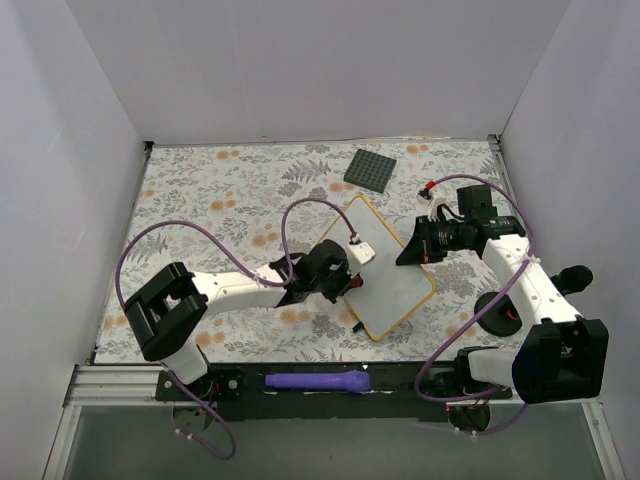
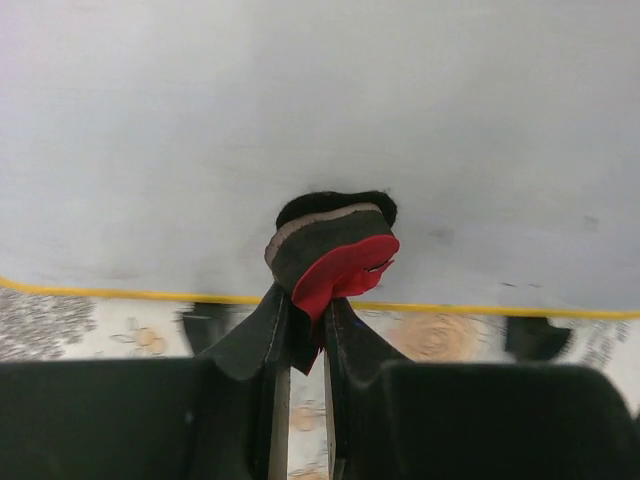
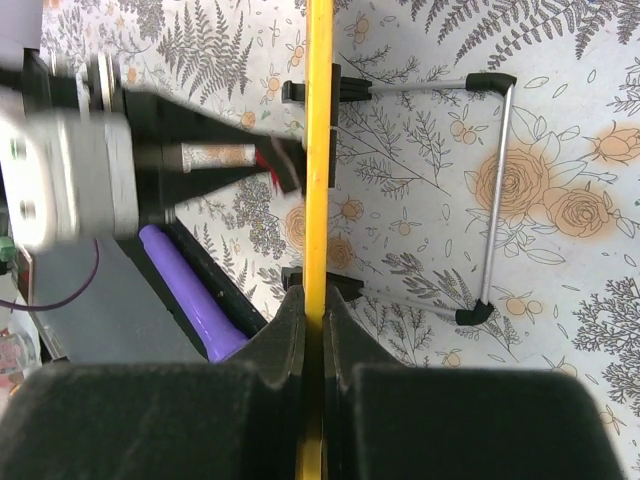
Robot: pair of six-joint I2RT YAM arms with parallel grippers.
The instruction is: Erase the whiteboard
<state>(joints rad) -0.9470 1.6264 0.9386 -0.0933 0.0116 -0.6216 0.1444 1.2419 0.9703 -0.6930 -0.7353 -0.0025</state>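
Pinches red-black pad (image 2: 335, 262) in left gripper (image 2: 306, 318) against whiteboard (image 1: 398, 282); clamps its yellow edge in right gripper (image 3: 317, 305). Nearby: studded plate (image 1: 369, 169), purple marker (image 1: 318, 380), both apart from board.

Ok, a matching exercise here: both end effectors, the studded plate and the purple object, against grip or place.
1 left end effector
2 right end effector
3 studded plate
4 purple object

a far side of the table
b shut on the whiteboard edge
c on the black rail, near edge
d shut on the red pad

Pairs: 1-d, 2-b, 3-a, 4-c
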